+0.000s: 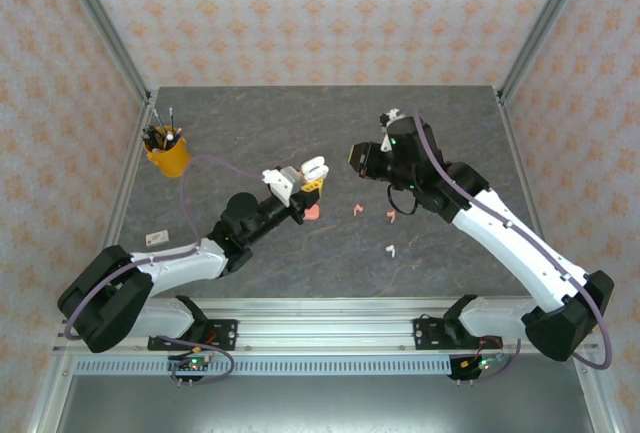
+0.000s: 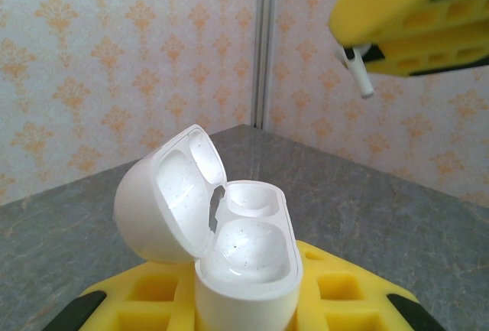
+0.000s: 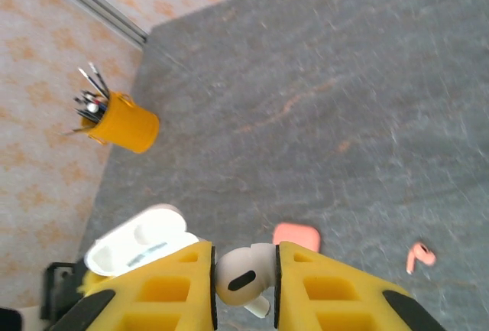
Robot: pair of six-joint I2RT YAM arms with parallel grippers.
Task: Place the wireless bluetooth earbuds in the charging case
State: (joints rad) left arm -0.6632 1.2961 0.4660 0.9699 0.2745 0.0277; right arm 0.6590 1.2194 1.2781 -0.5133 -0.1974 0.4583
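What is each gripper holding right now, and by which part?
Left gripper holds the open white pebble-shaped plastic charging case by its lower body, lid free. Right gripper pinches a tiny white stemmed earbud by its head, stem sticking out.

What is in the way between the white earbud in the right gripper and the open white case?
Nothing visible. The left gripper holds the white case with its lid open and wells bare, and the right gripper's white earbud hangs apart from it in open air.
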